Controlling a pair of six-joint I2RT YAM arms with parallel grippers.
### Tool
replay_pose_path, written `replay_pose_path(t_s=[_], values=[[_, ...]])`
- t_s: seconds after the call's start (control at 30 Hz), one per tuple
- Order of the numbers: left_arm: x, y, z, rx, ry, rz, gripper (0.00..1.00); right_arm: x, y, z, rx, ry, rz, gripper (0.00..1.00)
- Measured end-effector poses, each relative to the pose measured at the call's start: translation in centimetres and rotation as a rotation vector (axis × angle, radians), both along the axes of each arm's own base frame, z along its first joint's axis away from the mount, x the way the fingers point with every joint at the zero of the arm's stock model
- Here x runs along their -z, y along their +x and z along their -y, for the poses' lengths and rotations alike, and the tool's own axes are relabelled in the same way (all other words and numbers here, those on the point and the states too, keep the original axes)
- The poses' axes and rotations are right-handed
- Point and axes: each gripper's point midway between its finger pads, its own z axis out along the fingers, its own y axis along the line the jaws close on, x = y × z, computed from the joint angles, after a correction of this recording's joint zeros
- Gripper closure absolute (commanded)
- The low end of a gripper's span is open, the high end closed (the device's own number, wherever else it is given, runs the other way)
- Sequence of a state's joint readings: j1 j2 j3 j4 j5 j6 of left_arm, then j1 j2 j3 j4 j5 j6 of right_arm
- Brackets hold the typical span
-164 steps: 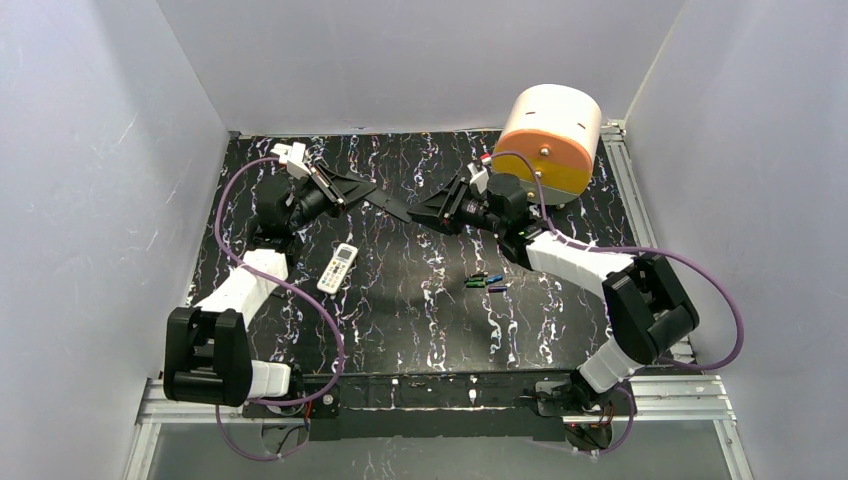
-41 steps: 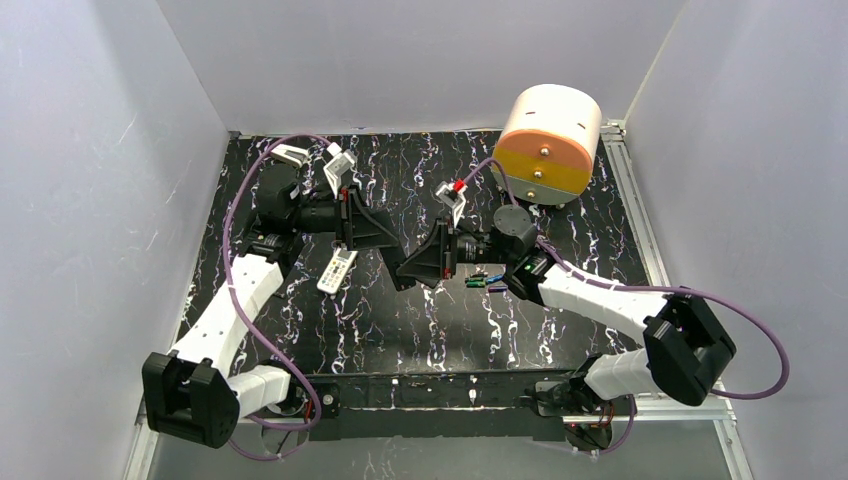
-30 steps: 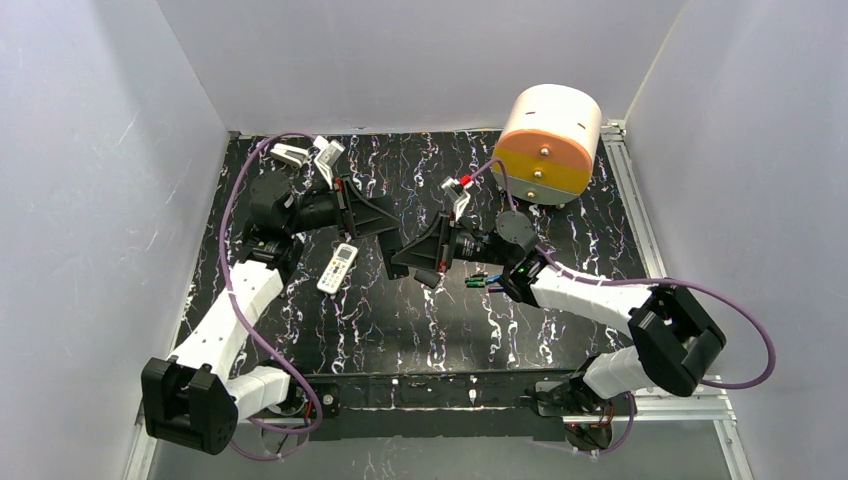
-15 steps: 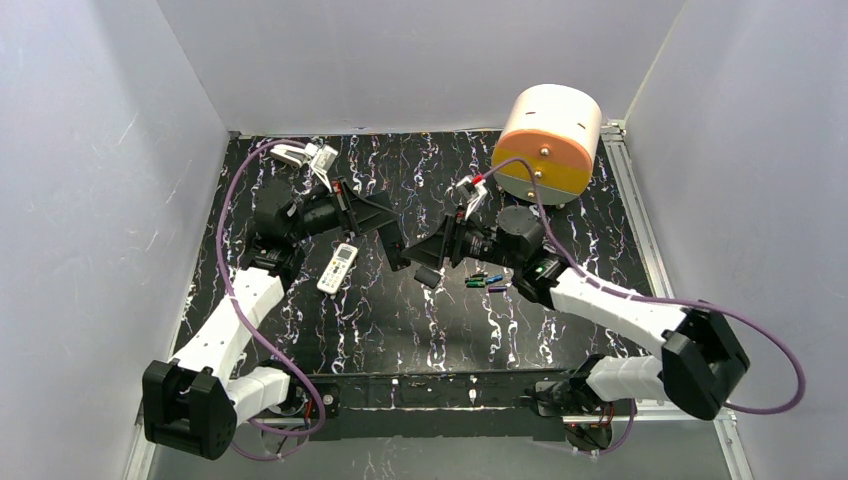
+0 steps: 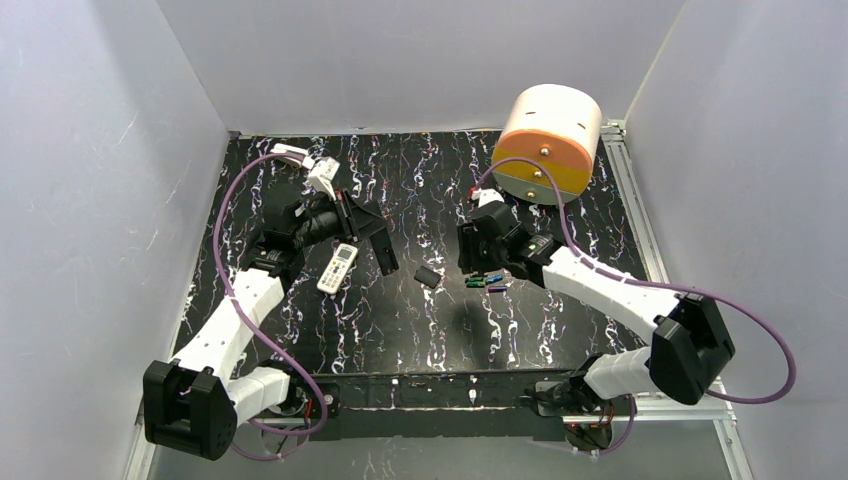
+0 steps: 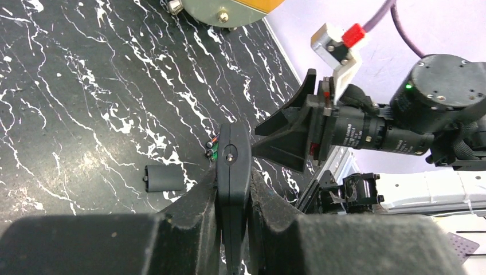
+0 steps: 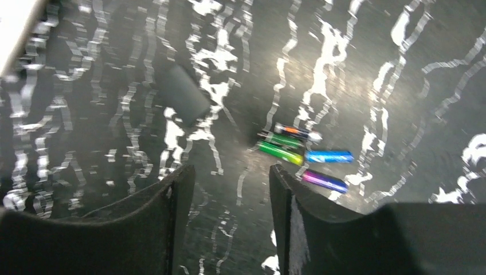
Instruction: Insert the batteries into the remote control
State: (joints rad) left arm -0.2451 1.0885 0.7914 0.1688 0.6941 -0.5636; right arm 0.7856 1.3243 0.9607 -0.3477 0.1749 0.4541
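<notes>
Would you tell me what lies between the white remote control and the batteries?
In the top view, a small dark block lies between the remote control and the batteries; the black strip held by the left gripper also reaches over that stretch.

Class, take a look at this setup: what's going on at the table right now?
The left gripper is shut on a long flat black strip, holding it above the table. The right gripper hangs open just above the batteries, a small cluster lying loose; none is gripped. A small dark block lies between the arms. The white remote control lies on the table, apart from both grippers.
</notes>
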Motion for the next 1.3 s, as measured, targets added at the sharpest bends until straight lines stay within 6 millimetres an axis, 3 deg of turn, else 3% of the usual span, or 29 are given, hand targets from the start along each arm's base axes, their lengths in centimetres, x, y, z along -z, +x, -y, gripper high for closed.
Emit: replay_pose_path(t_s=[0.23,0.67,0.93,1.3], values=[[0.4,-0.4,0.0,0.017,0.012,-0.01,1.0,4.1,0.2,4.5,0.196,-0.182,-0.104,0.49],[0.2,-1.3,0.5,0.074,-0.001,-0.012,1.0,7.8,0.0,9.0,0.493,-0.205,-0.197,0.51],[0.3,-1.4,0.5,0.079,-0.002,-0.014,1.0,8.2,-0.3,8.3,0.107,-0.33,-0.142,0.41],[-0.2,-1.4,0.6,0.087,-0.006,-0.009,1.0,9.1,-1.1,8.1,-0.283,-0.489,-0.149,0.43]])
